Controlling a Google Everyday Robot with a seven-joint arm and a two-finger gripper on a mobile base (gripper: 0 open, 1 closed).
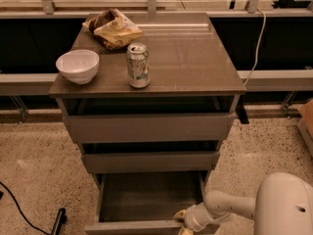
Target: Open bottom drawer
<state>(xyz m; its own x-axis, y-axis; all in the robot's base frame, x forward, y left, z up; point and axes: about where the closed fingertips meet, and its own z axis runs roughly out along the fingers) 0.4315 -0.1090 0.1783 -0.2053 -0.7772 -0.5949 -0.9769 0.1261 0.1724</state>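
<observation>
The bottom drawer of the grey-brown cabinet is pulled far out toward the camera. Its plain grey tray interior shows and looks empty. Its front edge sits at the bottom of the camera view. My gripper is at the drawer's front right corner, on the end of the white arm that comes in from the lower right. It touches the drawer front. The top drawer and the middle drawer above it stand slightly ajar.
On the cabinet top stand a white bowl, a drink can and a crumpled snack bag. A black cable lies on the speckled floor at the left. A cardboard box is at the right edge.
</observation>
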